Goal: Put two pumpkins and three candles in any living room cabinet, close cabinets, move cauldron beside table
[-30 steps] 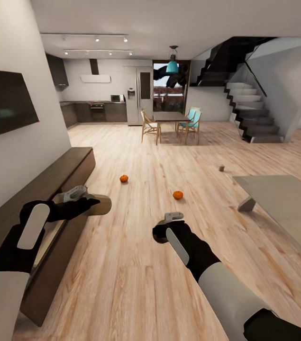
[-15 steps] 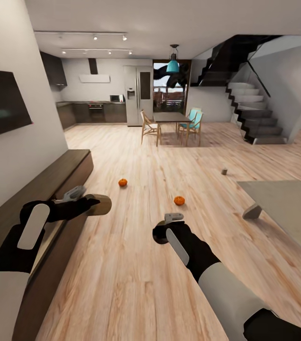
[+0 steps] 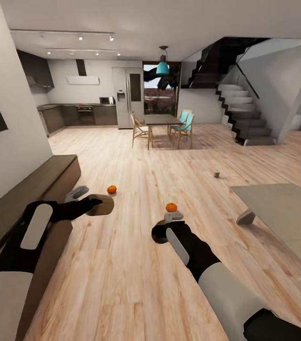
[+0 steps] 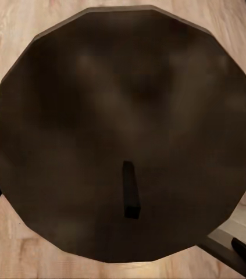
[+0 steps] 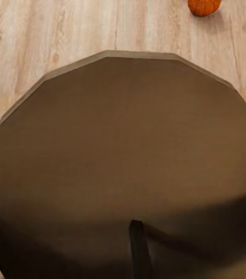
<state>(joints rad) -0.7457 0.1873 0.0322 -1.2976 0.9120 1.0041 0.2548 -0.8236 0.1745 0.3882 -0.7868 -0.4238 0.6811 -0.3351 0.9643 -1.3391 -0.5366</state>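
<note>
Both hands hold candles: the left hand (image 3: 91, 204) grips a candle (image 3: 101, 205), the right hand (image 3: 167, 222) another. The view has swung right, leaving the cabinet (image 3: 36, 189); two pumpkins (image 3: 171, 207) remain on the floor.

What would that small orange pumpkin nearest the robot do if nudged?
The small round orange pumpkin would probably roll: it looks nearly ball-shaped and sits loose on the smooth wooden floor. It seems small next to the right end effector, so likely light.
</note>
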